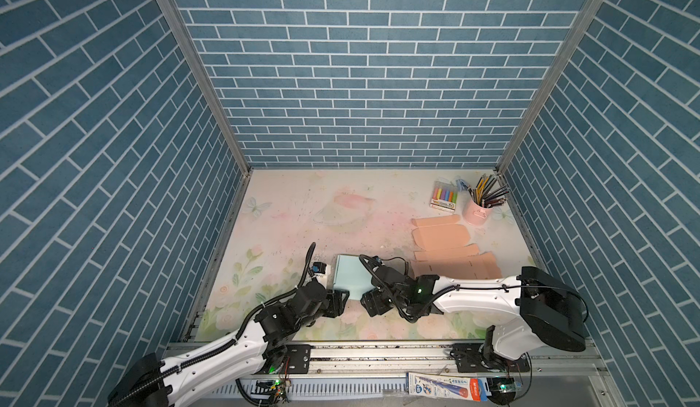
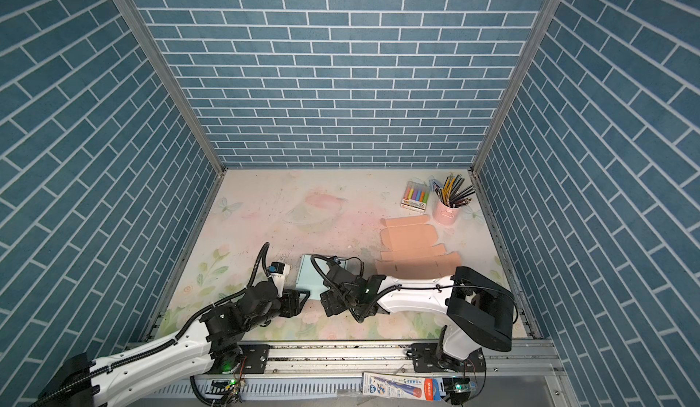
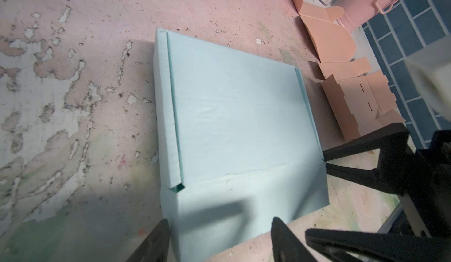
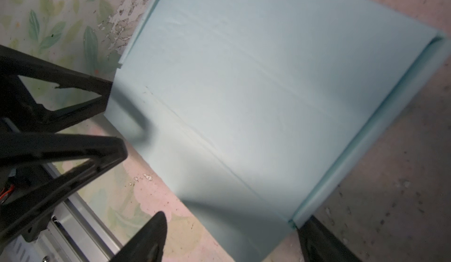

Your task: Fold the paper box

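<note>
1. Blue brick-patterned walls (image 1: 360,64) are enclosing a floral table mat (image 1: 288,212), whose print is flaking badly in the left wrist view.
2. The paper box (image 1: 350,276), pale blue, is lying on the mat directly between the two grippers and running forward from their fingertips. Walls are already folded up along both side edges. The lid is closed over the box, its near flap folded down over the front side.
3. The left gripper (image 1: 338,302) is hovering low at one end of that near flap, with its jaws standing wide and gripping nothing.
4. The right gripper (image 1: 369,302) is facing it from the opposite end, jaws likewise wide and empty. Whether its fingertips are touching the box corner cannot be told.
5. Judgement: the grippers are flanking the flap's crease so that it can be pressed evenly from both ends.
6. Pink box blanks (image 1: 441,236) are lying well beyond the right gripper. A pencil cup (image 1: 478,212) and a marker pack (image 1: 444,196) are standing farther off, so all three are staying clear of the working area.
</note>
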Motion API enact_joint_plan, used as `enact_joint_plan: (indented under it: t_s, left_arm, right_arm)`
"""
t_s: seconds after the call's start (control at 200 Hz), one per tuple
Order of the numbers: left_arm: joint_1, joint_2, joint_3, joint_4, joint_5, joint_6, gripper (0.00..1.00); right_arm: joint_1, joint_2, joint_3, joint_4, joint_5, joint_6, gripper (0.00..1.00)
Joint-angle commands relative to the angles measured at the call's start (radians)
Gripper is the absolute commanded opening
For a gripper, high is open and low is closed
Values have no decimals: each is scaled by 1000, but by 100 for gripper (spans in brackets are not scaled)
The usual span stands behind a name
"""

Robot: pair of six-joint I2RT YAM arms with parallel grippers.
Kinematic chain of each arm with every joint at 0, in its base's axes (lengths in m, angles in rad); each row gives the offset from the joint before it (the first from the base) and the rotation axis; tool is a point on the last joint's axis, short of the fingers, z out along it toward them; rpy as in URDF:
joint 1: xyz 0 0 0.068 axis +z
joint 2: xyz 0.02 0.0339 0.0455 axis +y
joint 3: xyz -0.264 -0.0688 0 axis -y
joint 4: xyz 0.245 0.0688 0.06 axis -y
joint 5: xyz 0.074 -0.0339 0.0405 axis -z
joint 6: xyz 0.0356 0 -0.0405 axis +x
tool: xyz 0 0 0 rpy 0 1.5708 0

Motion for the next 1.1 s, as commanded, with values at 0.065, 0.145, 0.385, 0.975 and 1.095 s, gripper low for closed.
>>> enact_joint_plan:
  t_s: [0.065, 0.145, 0.385, 0.975, 1.095]
  left_arm:
    - [-7, -20, 4, 9, 11, -9, 66]
    - [-8, -20, 3, 10, 13, -10, 66]
    - [-6, -25, -4, 16, 18, -17, 66]
    - [-9, -40, -13, 13, 18, -19, 66]
    - [-8, -40, -16, 18, 17, -20, 66]
  right_arm:
    - [27, -13, -3, -6, 9, 50, 84]
    - [36, -17, -14, -12, 15, 63, 84]
    - [54, -46, -23, -27, 38, 82, 85]
    - [63, -109, -90, -5, 56, 152, 85]
    - [65, -110, -87, -16, 48, 152, 85]
